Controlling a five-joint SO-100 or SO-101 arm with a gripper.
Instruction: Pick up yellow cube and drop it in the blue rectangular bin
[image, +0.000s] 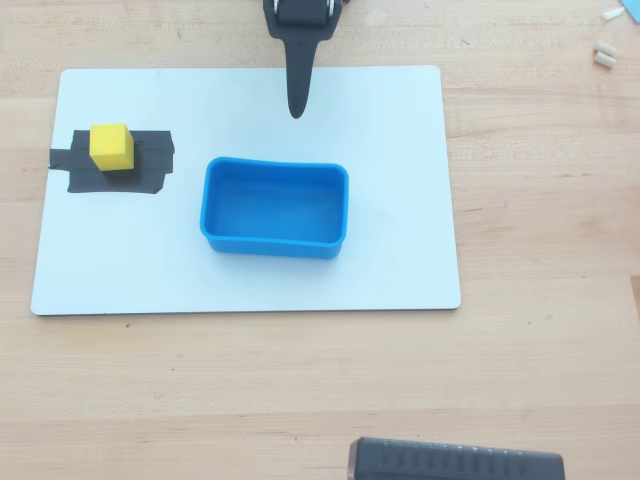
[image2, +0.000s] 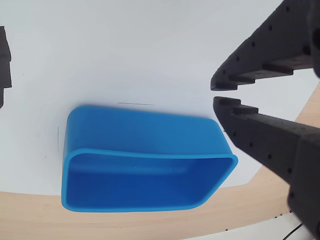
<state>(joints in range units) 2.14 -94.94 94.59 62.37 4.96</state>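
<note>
Overhead view: pale wooden bench (image: 540, 360) carrying a white rectangular board (image: 400, 130). On the board's left part, a flat black tape patch (image: 150, 165), with the yellow cube (image: 111, 146) sitting upright on it, about midway across the patch. To the right of the patch and apart from it, near the board's middle, the blue rectangular bin (image: 212, 215), open side up, nothing inside. At the top edge, the black gripper (image: 296, 108) reaching down onto the board as one narrow dark wedge, tip above the bin's upper rim and clear of it, well apart from the cube. At the bottom edge, a dark ribbed block (image: 455, 463) lying on the bench. Top right corner, a few small white bits (image: 604, 55) on the wood.

Wrist view: same blue bin (image2: 145, 135) lying low in frame on the white board (image2: 125, 45), interior bare. Gripper (image2: 216, 93) entering from the right, jaws almost together, only a thin slit between the tips, nothing between them. Sliver of black tape (image2: 4, 60) at the left edge. Cube out of this view.
</note>
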